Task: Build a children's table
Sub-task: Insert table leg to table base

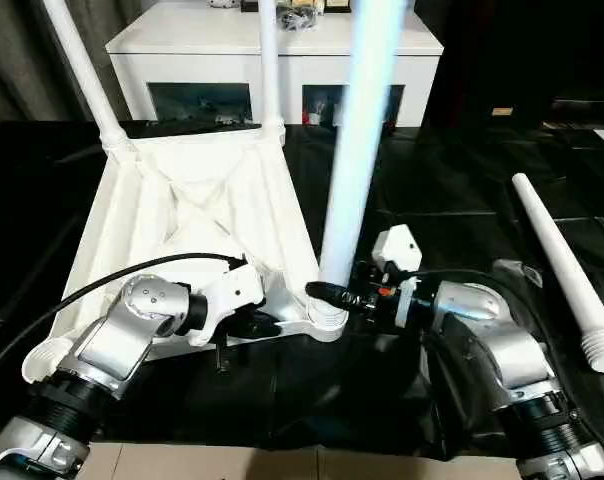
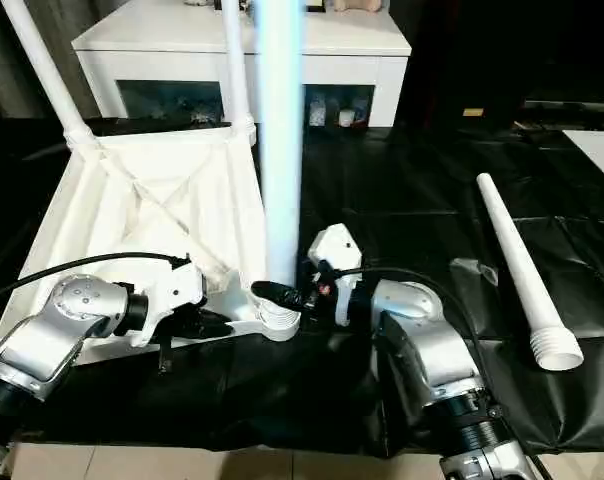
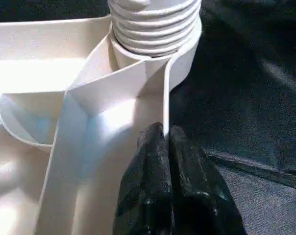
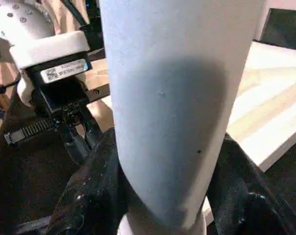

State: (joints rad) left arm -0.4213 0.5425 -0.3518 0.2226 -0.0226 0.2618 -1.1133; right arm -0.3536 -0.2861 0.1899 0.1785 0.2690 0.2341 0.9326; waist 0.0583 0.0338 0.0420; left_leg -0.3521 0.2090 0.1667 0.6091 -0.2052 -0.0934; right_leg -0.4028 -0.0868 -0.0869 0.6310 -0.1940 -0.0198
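The white tabletop [image 1: 197, 215] lies underside up on a black-covered surface. Two white legs [image 1: 82, 70] [image 1: 269, 60] stand in its far corner sockets. A third leg [image 1: 357, 150] stands upright in the near right socket [image 1: 325, 322], its threaded end [image 3: 155, 24] seated there. My right gripper [image 1: 327, 293] is shut on this leg just above the socket, with one finger [image 4: 96, 186] on each side of the tube. My left gripper [image 3: 166, 134] is shut on the tabletop's thin rim wall [image 3: 166, 98] beside the same socket. A fourth leg [image 1: 567, 270] lies loose at the right.
A white cabinet with glass doors [image 1: 272, 45] stands behind the work surface. The near left corner socket [image 1: 47, 358] holds no leg. A black cable loops over my left forearm [image 1: 132, 335]. Black sheeting [image 1: 452, 200] covers the surface between the tabletop and the loose leg.
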